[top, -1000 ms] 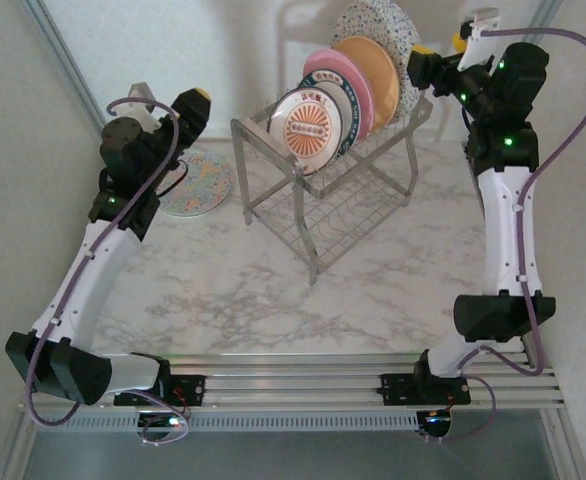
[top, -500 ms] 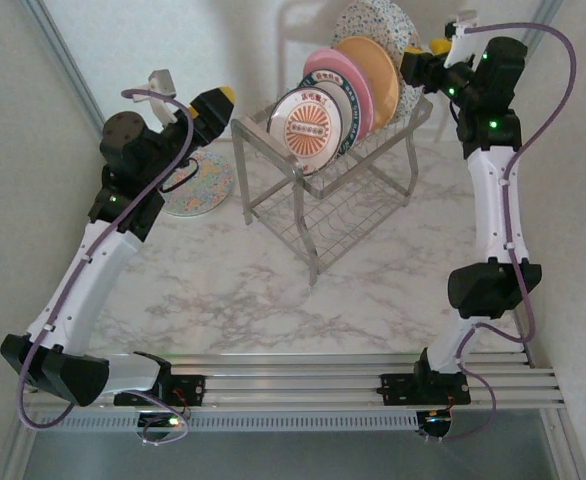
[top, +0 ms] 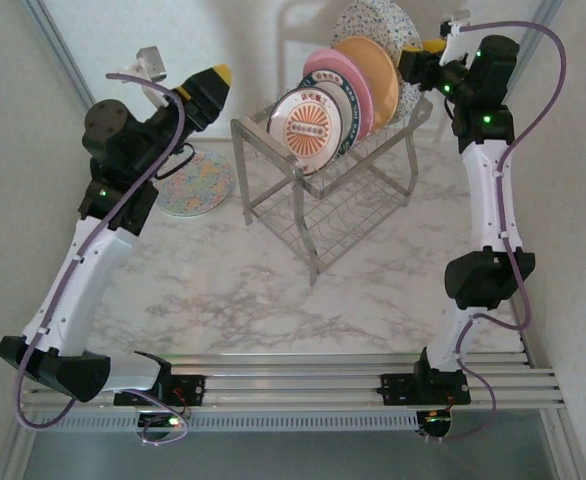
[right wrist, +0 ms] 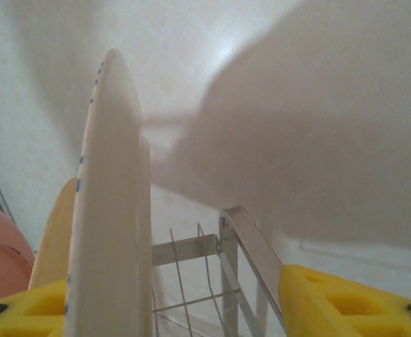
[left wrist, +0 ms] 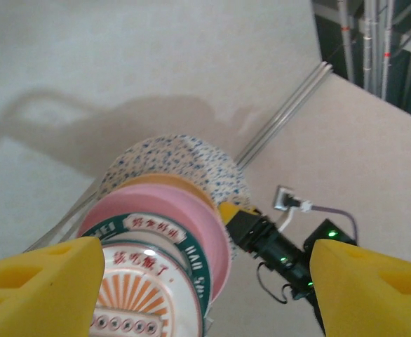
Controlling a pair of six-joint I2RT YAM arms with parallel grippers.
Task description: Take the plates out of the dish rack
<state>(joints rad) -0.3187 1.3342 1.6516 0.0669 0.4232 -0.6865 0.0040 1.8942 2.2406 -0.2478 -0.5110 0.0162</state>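
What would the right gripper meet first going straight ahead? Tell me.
Probably the rim of the speckled plate, rearmost in the dish rack; it stands between the fingers of the closing right gripper.

Sunburst plate [left wrist: 146, 289]: white characters on green rim, red ones above the sunburst, clear enough to make out.

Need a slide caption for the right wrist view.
Closing right hand straddles the edge-on speckled plate standing in the dish rack.
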